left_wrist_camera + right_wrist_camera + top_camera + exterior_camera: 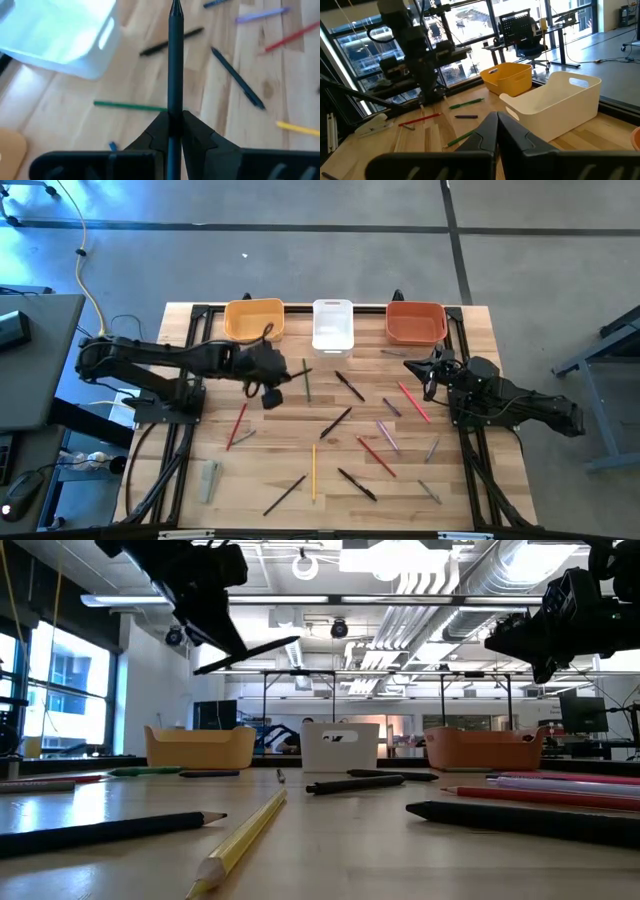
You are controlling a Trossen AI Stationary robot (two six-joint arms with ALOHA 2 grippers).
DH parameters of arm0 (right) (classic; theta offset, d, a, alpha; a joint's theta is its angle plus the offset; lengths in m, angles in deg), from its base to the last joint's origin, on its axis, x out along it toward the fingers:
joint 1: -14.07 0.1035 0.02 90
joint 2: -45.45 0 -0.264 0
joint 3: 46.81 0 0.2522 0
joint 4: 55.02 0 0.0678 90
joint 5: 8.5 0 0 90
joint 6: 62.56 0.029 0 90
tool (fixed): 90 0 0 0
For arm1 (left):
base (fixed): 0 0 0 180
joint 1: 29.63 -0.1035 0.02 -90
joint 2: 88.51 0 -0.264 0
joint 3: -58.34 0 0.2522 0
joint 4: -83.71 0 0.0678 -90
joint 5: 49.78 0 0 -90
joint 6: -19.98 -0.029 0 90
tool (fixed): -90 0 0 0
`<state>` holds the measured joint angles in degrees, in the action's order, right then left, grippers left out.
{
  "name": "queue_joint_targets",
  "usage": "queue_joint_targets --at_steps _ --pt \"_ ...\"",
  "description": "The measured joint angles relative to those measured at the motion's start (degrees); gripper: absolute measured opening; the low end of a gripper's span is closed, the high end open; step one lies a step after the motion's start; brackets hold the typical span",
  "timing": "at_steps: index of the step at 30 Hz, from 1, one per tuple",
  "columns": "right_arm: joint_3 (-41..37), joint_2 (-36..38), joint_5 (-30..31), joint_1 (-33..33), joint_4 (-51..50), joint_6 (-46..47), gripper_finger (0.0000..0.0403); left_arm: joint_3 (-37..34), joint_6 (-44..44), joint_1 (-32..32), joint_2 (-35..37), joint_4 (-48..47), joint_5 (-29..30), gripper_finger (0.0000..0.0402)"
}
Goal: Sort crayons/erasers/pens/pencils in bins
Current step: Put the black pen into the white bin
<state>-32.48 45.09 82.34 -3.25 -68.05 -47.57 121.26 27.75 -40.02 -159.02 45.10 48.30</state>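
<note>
One black pen is pinched between the fingers of the left gripper, carried in the air above the table, just in front of the yellow-orange bin and white bin. Transport step, I reckon; next it needs moving over the white bin and releasing. Right gripper waits fully closed and empty near the red-orange bin.

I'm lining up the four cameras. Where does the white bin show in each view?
High view: white bin, top centre, between the yellow-orange bin and red-orange bin.
Low view: centre, at the table's far edge.
Left wrist view: upper left corner.
Right wrist view: right of centre.
Shared landmark: the yellow-orange bin beside it.
</note>
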Motion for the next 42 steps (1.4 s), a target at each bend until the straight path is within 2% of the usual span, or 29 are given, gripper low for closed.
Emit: queue_joint_targets --at_steps 8,15,20,28,38,42 --pt "0.00 0.00 0.00 0.01 0.00 0.00 0.0000 0.00 -1.50 -3.87 -0.94 7.26 -6.99 0.0019" --pt "-0.01 0.00 0.00 0.02 0.00 -0.01 0.0000 -1.13 -5.42 -6.97 -1.09 13.75 -8.55 0.0019" --pt "0.00 0.00 0.00 0.01 -0.01 -0.01 0.0000 -1.05 -5.64 -11.35 -4.97 24.93 -11.79 0.0019" --pt "-0.01 0.00 0.00 0.00 0.00 -0.01 0.0000 6.84 -6.81 -18.63 -20.32 34.24 -11.96 0.0019" --pt "0.00 0.00 0.00 0.02 0.00 0.01 0.0000 20.99 -7.47 -27.60 -37.08 27.42 -13.89 0.0019" --pt "0.00 0.00 0.00 0.00 0.00 0.01 0.0000 24.47 -6.21 -29.52 -42.56 26.13 -19.53 0.0019"
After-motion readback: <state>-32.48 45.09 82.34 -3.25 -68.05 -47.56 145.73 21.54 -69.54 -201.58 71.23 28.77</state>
